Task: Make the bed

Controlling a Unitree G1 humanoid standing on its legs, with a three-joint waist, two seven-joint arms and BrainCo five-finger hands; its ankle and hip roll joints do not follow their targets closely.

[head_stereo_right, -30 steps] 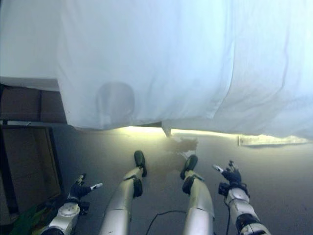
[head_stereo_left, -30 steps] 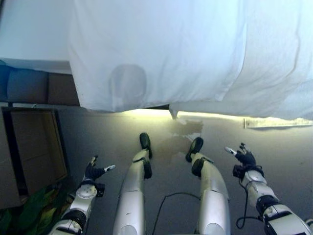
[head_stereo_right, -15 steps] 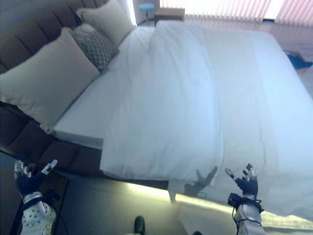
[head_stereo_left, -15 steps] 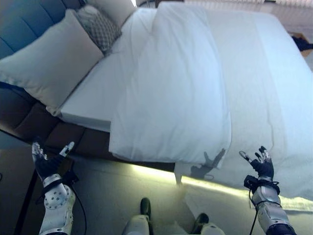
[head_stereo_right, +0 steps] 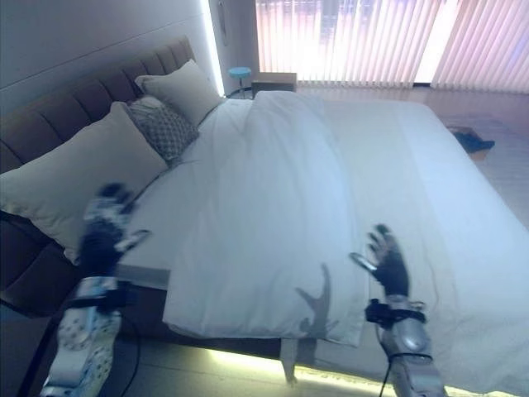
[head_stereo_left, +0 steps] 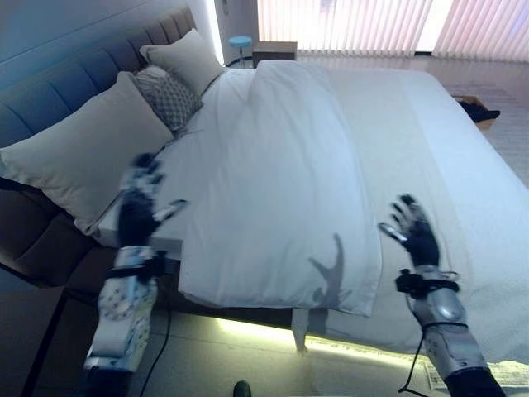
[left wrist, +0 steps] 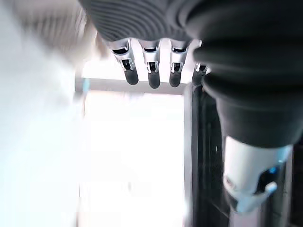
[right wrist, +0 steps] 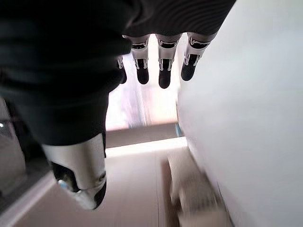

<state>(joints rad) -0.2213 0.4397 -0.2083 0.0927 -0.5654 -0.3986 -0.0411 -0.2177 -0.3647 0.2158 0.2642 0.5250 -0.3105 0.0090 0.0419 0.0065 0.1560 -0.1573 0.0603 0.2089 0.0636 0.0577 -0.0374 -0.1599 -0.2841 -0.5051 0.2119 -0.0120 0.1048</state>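
Left hand [head_stereo_left: 136,217] and right hand [head_stereo_left: 416,237] raised, fingers spread, empty

The left eye view and right eye view look from the head, standing at the side of the bed [head_stereo_left: 463,141], forward and down across it toward the window blinds [head_stereo_left: 364,25]; both share the white duvet [head_stereo_left: 281,174], the pillows [head_stereo_left: 83,153] and both raised hands. The left wrist view looks very near along the left hand [left wrist: 151,28], its fingers [left wrist: 149,71] before bright light. The right wrist view looks along the right hand [right wrist: 161,19] beside white bedding [right wrist: 251,118].
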